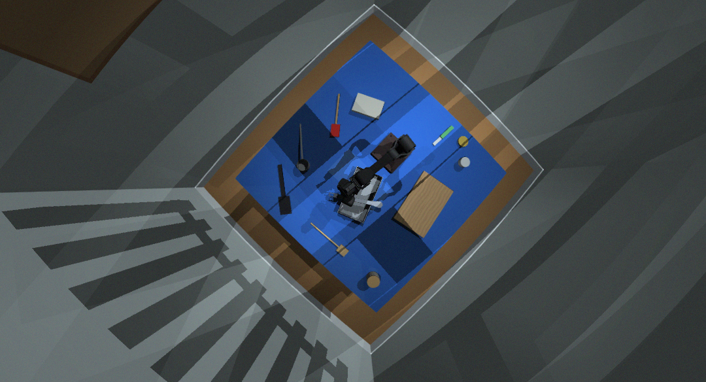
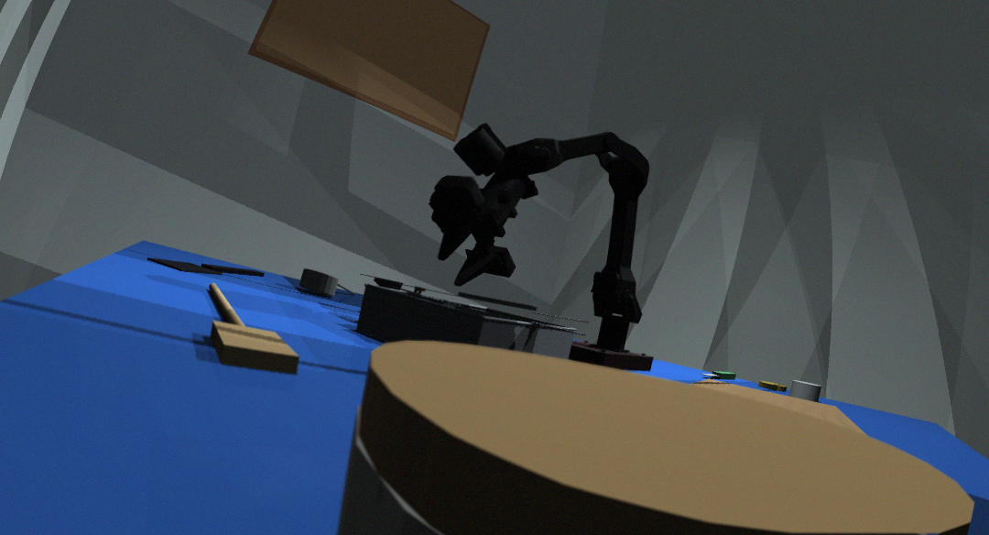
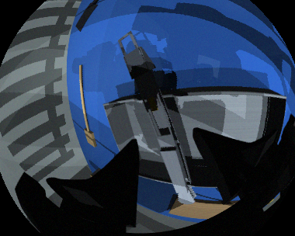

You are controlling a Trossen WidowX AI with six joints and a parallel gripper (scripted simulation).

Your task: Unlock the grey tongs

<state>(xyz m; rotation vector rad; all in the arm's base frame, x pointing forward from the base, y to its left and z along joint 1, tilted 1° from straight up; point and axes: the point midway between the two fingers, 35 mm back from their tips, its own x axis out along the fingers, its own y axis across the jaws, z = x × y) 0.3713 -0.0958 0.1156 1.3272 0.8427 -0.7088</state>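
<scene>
The grey tongs rest across the roasting tin. Their long arms look shut together. One end, with a rectangular loop, sticks out past the tin's far rim in the wrist view; the pale end points toward the wooden board. My gripper is part open and empty, tilted downward above the tin. In the wrist view the tongs show between and beyond its fingertips, with a gap below the fingers in the exterior view. The arm hides part of the tongs in the top view.
A wooden mallet-like tool lies near the tin. A black spatula and a ladle lie to the left. A cork-topped jar stands at the bottom corner. A white block lies behind the arm base.
</scene>
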